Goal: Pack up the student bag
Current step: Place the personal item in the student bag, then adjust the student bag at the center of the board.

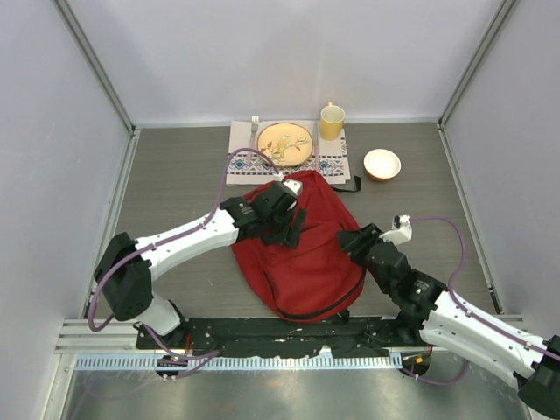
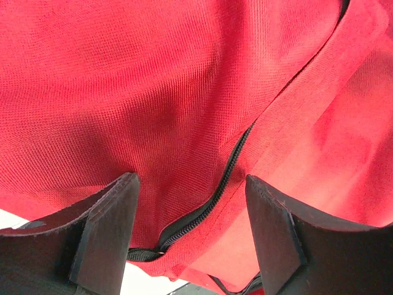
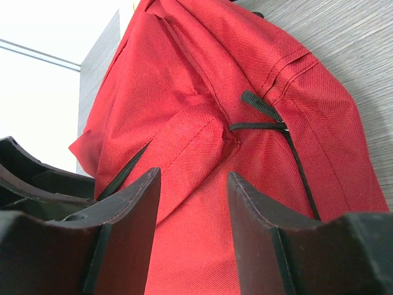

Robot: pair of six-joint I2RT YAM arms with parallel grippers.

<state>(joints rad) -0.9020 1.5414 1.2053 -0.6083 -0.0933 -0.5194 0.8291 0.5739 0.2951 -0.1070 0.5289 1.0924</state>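
Now | student bag (image 1: 306,254) lying flat, contents hidden | left claw (image 2: 190,180) parted, empty | right claw (image 3: 193,174) parted, empty

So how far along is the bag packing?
Done: student bag lies on the table, its zipper closed along the stretch the left wrist view shows. In hand: nothing; left fingers open astride that zipper, right fingers open at the bag's side. Left: unclear, contents are hidden; plate, mug and bowl sit beyond the bag.
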